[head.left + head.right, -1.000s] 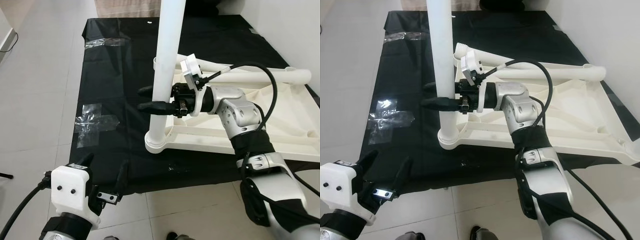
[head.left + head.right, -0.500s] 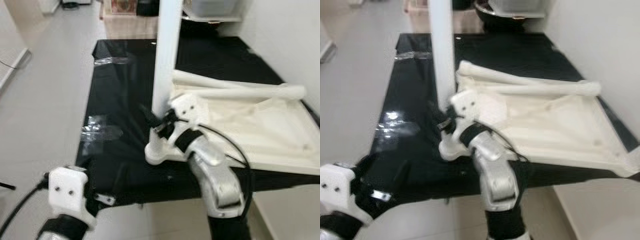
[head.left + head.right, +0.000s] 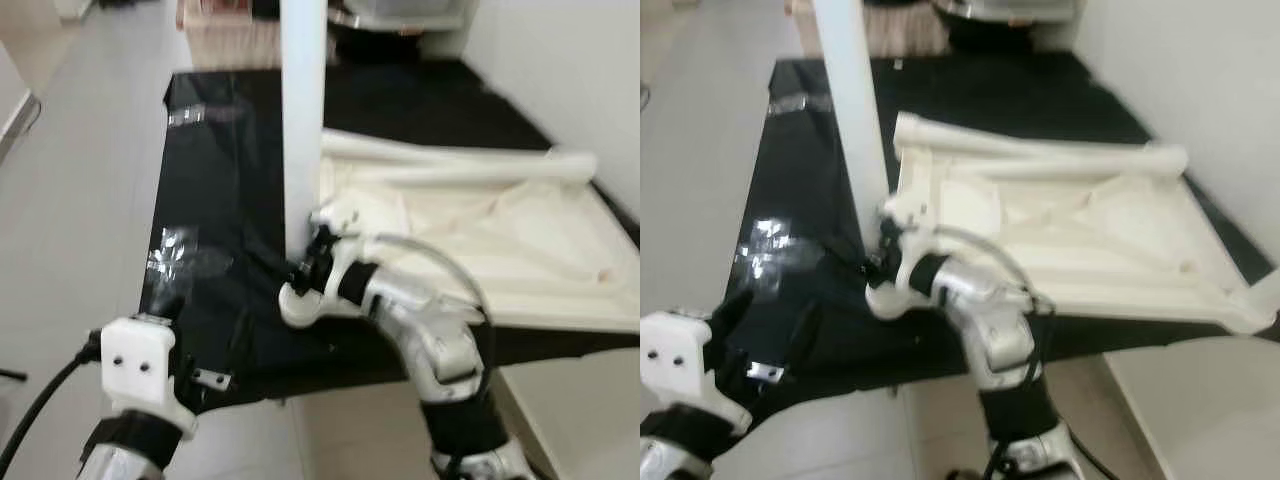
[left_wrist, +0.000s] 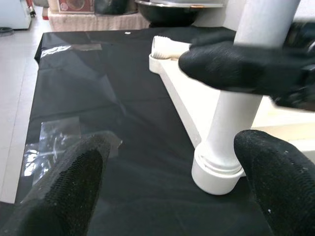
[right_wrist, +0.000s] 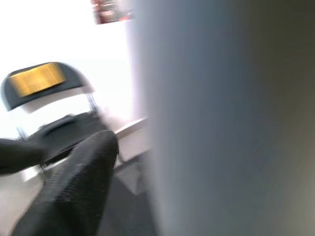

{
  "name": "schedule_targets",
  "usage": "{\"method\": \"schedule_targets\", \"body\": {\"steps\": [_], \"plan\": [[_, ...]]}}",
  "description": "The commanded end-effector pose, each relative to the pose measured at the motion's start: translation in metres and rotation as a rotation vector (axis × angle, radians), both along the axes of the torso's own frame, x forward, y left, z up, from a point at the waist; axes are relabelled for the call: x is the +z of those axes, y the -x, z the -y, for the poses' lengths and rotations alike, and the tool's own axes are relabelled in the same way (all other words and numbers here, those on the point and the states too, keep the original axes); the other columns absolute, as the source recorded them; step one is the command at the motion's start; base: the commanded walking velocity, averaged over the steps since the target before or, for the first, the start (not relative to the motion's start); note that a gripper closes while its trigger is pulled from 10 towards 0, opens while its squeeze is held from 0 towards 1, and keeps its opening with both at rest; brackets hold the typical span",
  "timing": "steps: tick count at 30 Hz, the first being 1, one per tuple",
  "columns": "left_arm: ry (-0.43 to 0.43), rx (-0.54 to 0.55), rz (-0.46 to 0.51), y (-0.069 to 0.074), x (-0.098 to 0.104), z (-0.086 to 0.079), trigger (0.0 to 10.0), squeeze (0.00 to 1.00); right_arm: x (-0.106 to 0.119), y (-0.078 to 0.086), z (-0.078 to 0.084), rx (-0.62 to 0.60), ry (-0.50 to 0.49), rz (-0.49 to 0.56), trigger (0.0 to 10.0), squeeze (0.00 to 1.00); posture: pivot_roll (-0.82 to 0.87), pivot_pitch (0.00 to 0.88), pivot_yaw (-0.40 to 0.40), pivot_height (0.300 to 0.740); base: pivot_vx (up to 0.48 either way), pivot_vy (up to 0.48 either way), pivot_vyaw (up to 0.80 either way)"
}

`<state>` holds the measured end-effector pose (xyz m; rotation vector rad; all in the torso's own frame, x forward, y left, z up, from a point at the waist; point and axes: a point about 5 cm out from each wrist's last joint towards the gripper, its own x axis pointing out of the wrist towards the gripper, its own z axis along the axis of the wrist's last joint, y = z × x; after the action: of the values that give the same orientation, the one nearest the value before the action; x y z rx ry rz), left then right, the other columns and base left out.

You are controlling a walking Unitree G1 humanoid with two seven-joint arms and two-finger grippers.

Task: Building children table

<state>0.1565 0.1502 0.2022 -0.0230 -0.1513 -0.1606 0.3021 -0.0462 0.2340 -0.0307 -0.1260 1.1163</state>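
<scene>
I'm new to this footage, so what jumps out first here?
A tall white table leg stands upright at the near corner of the upturned white tabletop, which lies on a table covered with a black sheet. The right gripper is open around the leg low down; the left gripper hovers open nearby.

We note a pale tiled floor [image 3: 70,190] and a table with a black plastic sheet [image 3: 220,160] spread over it, clear tape patches [image 3: 180,262] on its surface. A white wall [image 3: 1180,70] runs along the right.
</scene>
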Motion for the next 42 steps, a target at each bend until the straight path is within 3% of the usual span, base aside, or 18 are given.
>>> {"method": "schedule_targets", "body": {"steps": [1, 5, 6, 10, 17, 18, 19, 20, 26, 32, 34, 35, 36, 37, 38, 39, 40, 42], "plan": [[0.001, 0.001, -0.022, 0.001, -0.003, 0.000, 10.0, 0.00, 0.002, 0.001, 0.004, 0.102, 0.031, 0.040, 10.0, 1.00, 0.11, 0.162, -0.071, 0.740, 0.000, 0.000, 0.00], [0.004, 0.003, -0.025, 0.002, -0.003, 0.001, 10.0, 0.00, 0.006, -0.002, 0.013, 0.203, 0.097, 0.088, 10.0, 1.00, 0.11, 0.168, -0.072, 0.740, 0.000, 0.000, 0.00], [0.005, 0.003, -0.028, 0.003, -0.004, 0.001, 10.0, 0.00, 0.010, -0.005, 0.017, 0.262, 0.115, 0.101, 10.0, 0.00, 0.11, 0.169, -0.072, 0.740, 0.000, 0.000, 0.00], [0.008, -0.002, -0.031, 0.005, -0.004, 0.003, 10.0, 0.00, 0.031, -0.022, 0.027, 0.357, 0.142, 0.133, 10.0, 0.00, 0.11, 0.182, -0.081, 0.740, 0.000, 0.000, 0.00], [0.007, 0.006, -0.035, 0.006, -0.004, 0.002, 10.0, 0.00, 0.042, -0.026, 0.027, 0.453, 0.109, 0.128, 10.0, 0.00, 0.11, 0.182, -0.084, 0.740, 0.000, 0.000, 0.00], [0.006, 0.006, -0.036, 0.006, -0.004, 0.001, 10.0, 0.00, 0.041, -0.026, 0.027, 0.472, 0.104, 0.122, 5.4, 0.00, 0.12, 0.182, -0.082, 0.740, 0.000, 0.000, 0.00], [0.006, 0.006, -0.036, 0.006, -0.004, 0.001, 10.0, 0.00, 0.041, -0.026, 0.027, 0.472, 0.104, 0.122, 5.4, 0.00, 0.12, 0.182, -0.082, 0.740, 0.000, 0.000, 0.00], [0.006, 0.006, -0.037, 0.007, -0.005, 0.001, 10.0, 0.00, 0.041, -0.025, 0.026, 0.489, 0.098, 0.112, 0.0, 0.00, 0.12, 0.181, -0.082, 0.740, 0.000, 0.000, 0.00], [0.008, 0.002, -0.036, 0.006, -0.004, 0.001, 10.0, 0.00, 0.033, -0.021, 0.026, 0.529, 0.088, 0.089, 0.0, 0.00, 0.12, 0.181, -0.082, 0.740, 0.000, 0.000, 0.00], [0.012, 0.003, -0.034, 0.006, -0.004, 0.001, 10.0, 0.00, 0.011, -0.015, 0.026, 0.418, 0.076, 0.049, 0.0, 0.00, 0.10, 0.186, -0.075, 0.740, 0.000, 0.000, 0.00], [0.012, 0.003, -0.034, 0.006, -0.004, 0.001, 10.0, 0.00, -0.009, -0.005, 0.020, 0.279, 0.057, -0.002, 0.0, 0.00, 0.10, 0.186, -0.080, 0.740, 0.000, 0.000, 0.00], [0.011, 0.003, -0.033, 0.006, -0.003, 0.001, 10.0, 0.00, -0.020, -0.001, 0.012, 0.149, 0.035, -0.038, 0.0, 0.00, 0.11, 0.186, -0.080, 0.740, 0.000, 0.000, 0.00], [0.011, 0.003, -0.033, 0.006, -0.003, 0.001, 10.0, 0.00, -0.020, -0.001, 0.012, 0.149, 0.035, -0.038, 0.0, 0.00, 0.11, 0.186, -0.080, 0.740, 0.000, 0.000, 0.00], [0.009, 0.006, -0.033, 0.005, -0.003, 0.000, 10.0, 0.00, -0.034, 0.003, 0.004, -0.094, 0.057, -0.045, 0.0, 0.00, 0.10, 0.188, -0.072, 0.740, 0.000, 0.000, 0.00], [0.009, 0.006, -0.033, 0.005, -0.003, 0.000, 10.0, 0.00, -0.034, 0.003, 0.004, -0.094, 0.057, -0.045, 0.0, 0.00, 0.10, 0.188, -0.072, 0.740, 0.000, 0.000, 0.00], [0.007, 0.008, -0.033, 0.005, -0.003, -0.001, 10.0, 0.00, -0.045, 0.013, -0.002, -0.266, 0.066, -0.057, 0.0, 0.00, 0.11, 0.187, -0.066, 0.740, 0.000, 0.000, 0.00], [0.007, 0.008, -0.033, 0.005, -0.003, -0.001, 10.0, 0.00, -0.045, 0.013, -0.002, -0.266, 0.066, -0.057, 0.0, 0.00, 0.11, 0.187, -0.066, 0.740, 0.000, 0.000, 0.00], [0.003, 0.009, -0.031, 0.004, -0.003, -0.003, 10.0, 0.00, -0.051, 0.029, -0.011, -0.401, 0.086, -0.049, 0.0, 0.00, 0.11, 0.185, -0.062, 0.740, 0.000, 0.000, 0.00]]}}
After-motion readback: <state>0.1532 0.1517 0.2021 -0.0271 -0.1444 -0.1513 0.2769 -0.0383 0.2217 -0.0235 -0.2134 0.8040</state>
